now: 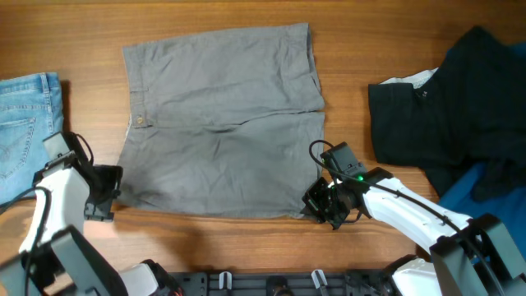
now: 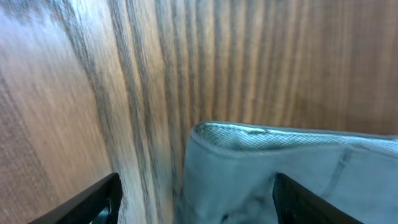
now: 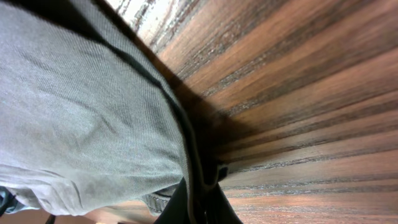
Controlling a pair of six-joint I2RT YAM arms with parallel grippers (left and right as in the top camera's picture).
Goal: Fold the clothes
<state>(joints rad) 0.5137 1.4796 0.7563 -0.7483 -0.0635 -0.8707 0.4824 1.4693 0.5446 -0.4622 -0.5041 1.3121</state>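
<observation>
Grey shorts (image 1: 222, 123) lie mid-frame; your right gripper (image 1: 319, 200) clamps their lower-right hem; left gripper (image 1: 111, 193) gapes around lower-left corner.

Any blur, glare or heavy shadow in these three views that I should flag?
Overhead: evenly lit and sharp, though the black garment loses its folds in darkness. Left wrist: the table grain is smeared soft at left; the grey shorts hem reads clearer. Right wrist: crisp weave, a dark shadow beside the shorts' edge, pale glare on wood at top.

Even light; left-wrist blur; dark shadow beside shorts (image 3: 93, 112)
</observation>
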